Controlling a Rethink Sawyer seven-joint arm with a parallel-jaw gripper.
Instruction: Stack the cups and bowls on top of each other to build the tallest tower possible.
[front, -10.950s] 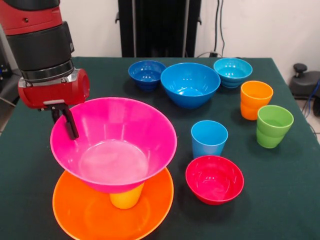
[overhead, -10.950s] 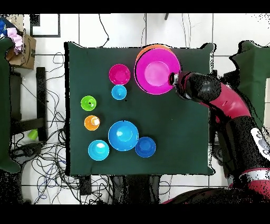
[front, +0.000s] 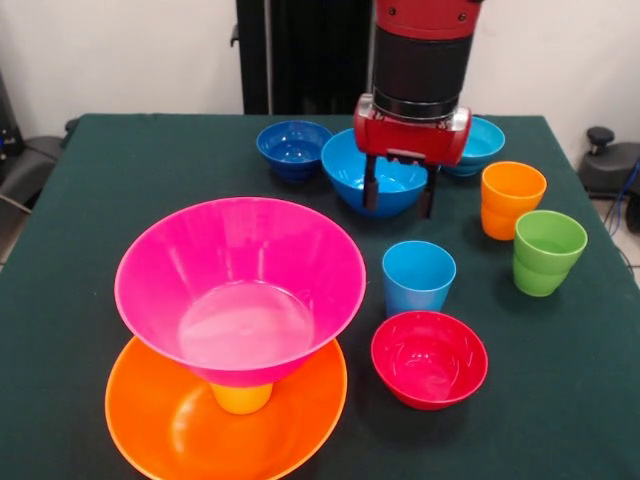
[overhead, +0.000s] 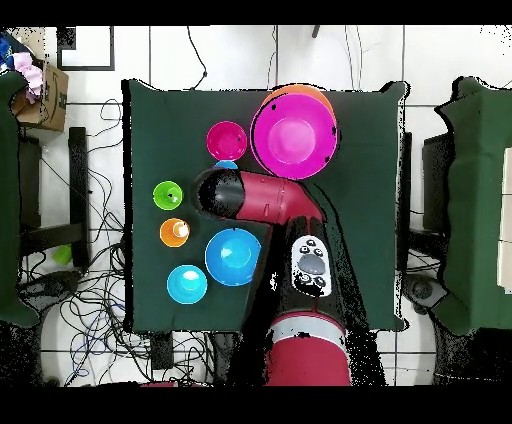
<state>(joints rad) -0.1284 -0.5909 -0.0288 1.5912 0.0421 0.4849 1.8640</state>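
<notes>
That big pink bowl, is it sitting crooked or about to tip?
The pink bowl balances on a yellow cup inside the orange bowl. Its rim tilts slightly and it sits off-centre, so it looks precarious. The open hand hangs apart, above the light-blue cup.

Above light-blue plastic cup (front: 418, 277): open air under spread gripper (front: 398, 196).
Crowding it: small glossy red bowl (front: 429, 358) in front, medium blue bowl (front: 380, 170) behind.
Left side: blocked by large pink bowl (front: 240, 285).

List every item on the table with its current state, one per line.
gripper: open, empty, above light-blue cup
light-blue cup: upright, loose
large pink bowl: on yellow cup
yellow cup: inside large orange bowl
large orange bowl: tower base
orange cup: upright
green cup: upright
small red bowl: upright, empty
</notes>
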